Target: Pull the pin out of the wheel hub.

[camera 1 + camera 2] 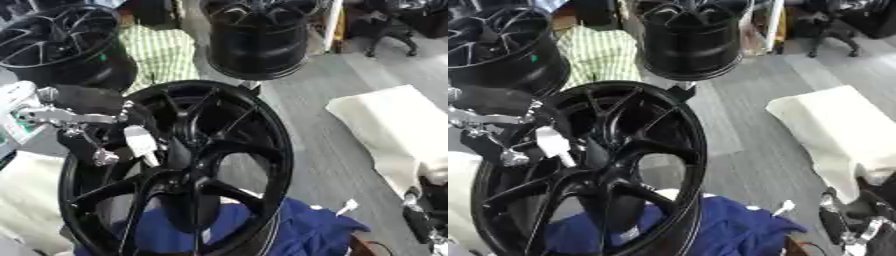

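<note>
Black wheel hub lies face up, centre-left, spokes toward camera, lower rim on blue cloth. Two more black rims behind, raised above grey floor; cream padding at right. Left hand reaches in from left, against upper-left spokes; fingers curled around pale pin at rim. Right hand idle, lower right; finger state cannot tell. Risk: off-axis pull could jam pin or shift wheel.
</note>
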{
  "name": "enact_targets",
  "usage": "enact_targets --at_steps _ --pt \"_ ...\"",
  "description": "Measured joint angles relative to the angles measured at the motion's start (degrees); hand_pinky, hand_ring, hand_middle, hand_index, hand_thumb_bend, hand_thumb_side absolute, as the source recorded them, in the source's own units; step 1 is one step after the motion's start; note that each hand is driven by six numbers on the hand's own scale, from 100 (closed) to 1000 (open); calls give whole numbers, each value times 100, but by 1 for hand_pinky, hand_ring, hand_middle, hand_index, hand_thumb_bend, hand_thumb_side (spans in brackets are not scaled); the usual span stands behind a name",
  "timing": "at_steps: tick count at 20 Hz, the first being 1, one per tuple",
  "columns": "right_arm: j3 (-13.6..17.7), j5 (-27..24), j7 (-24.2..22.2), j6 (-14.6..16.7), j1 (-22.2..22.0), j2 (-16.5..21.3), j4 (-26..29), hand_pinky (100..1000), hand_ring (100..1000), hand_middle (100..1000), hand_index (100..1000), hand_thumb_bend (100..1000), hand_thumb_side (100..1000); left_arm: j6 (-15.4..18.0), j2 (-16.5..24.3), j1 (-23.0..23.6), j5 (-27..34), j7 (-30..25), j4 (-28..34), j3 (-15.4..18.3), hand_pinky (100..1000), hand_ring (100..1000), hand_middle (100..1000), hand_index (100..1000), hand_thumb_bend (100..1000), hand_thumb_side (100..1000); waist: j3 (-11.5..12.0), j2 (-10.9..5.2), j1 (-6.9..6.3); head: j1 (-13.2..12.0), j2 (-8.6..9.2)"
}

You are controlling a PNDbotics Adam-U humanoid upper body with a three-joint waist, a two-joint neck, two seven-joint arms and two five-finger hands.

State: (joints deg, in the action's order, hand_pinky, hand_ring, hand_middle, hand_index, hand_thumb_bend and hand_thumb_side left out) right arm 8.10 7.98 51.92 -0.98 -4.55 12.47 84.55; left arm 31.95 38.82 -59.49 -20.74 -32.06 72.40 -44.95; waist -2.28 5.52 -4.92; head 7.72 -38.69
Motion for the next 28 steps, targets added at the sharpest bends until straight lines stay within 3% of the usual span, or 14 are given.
enact_targets --at_steps 8,20,24,26,27,28 --pt "0 0 0 0 2 2 -1 298 484 754 724 387 193 2 -22 -2 -10 2 51 3 806 766 807 906 244 100 -4 0 -21 3 0" --pt "2 3 0 0 1 43 -31 298 484 754 723 387 185 2 8 -4 -302 2 -30 107 803 754 787 889 174 100 30 -8 -46 9 0" --pt "2 18 0 0 1 43 -31 298 484 754 723 387 182 2 1 -3 -305 2 -75 120 781 706 740 849 120 100 21 -8 -46 10 0" --pt "2 22 0 -1 2 43 -31 298 484 754 722 387 181 2 -15 -3 -272 2 -91 140 763 664 688 806 100 100 17 -8 -46 13 0" --pt "2 24 0 -1 2 43 -31 298 484 754 722 387 181 2 -28 -4 -236 2 -102 145 742 611 608 740 100 100 17 -8 -46 14 0" --pt "2 26 -1 -1 2 43 -31 298 484 754 722 387 180 1 -43 -4 -181 1 -107 150 732 591 582 715 100 100 18 -8 -46 14 0"
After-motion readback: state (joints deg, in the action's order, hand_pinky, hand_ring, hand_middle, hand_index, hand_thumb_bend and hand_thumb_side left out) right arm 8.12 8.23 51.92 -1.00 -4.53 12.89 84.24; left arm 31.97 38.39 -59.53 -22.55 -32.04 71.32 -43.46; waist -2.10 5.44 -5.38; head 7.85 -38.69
